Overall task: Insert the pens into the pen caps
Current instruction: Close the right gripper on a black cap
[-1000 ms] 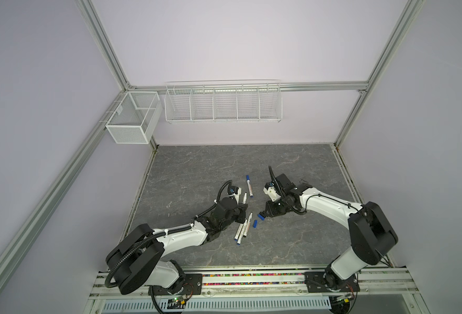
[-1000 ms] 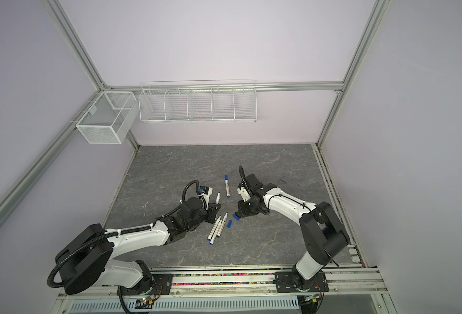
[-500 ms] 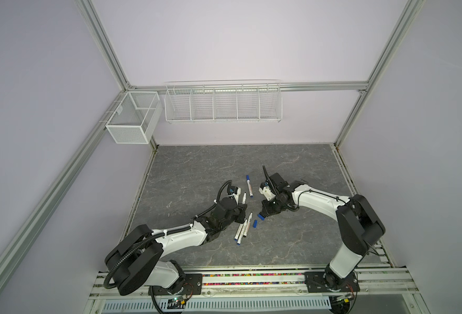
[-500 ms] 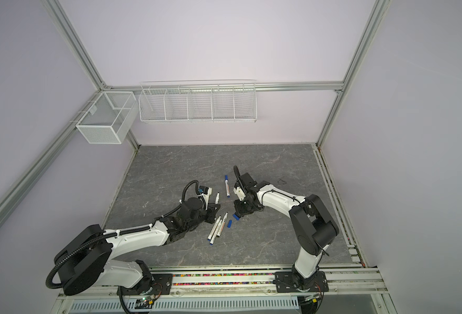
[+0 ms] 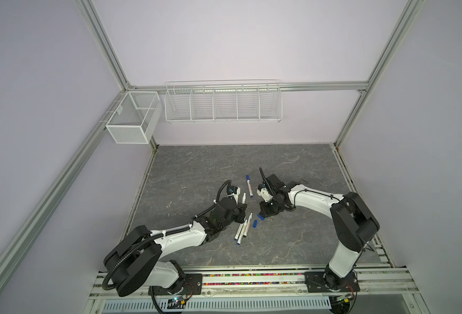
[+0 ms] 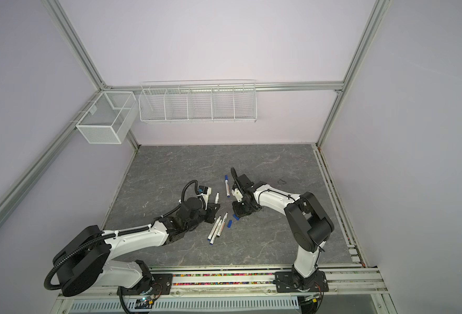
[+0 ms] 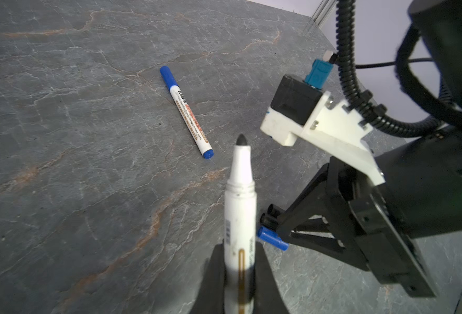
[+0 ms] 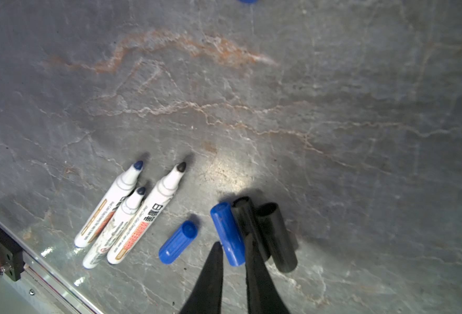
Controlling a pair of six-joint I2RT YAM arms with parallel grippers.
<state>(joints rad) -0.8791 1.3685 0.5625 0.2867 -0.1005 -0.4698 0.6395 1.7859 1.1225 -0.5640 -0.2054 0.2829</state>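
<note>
My left gripper (image 7: 239, 261) is shut on a white uncapped pen (image 7: 240, 195), whose black tip points away over the table; the same held pen (image 5: 243, 198) shows in a top view. My right gripper (image 8: 232, 244) is low on the table, its fingers closed on either side of a blue pen cap (image 8: 227, 233). That cap lies beside two black pen caps (image 8: 277, 236). A second blue cap (image 8: 178, 242) lies loose next to three uncapped pens (image 8: 145, 214). A capped blue pen (image 7: 186, 111) lies farther back.
A long white wire basket (image 5: 223, 104) hangs on the back wall. A mesh box (image 5: 132, 118) hangs at the left corner. The metal rail (image 5: 251, 280) carrying both arm bases runs along the front edge of the grey table (image 5: 197, 168).
My right gripper's fingers have closed in around the blue pen cap, and its arm has swung slightly left. The left arm and its pen have not moved.
</note>
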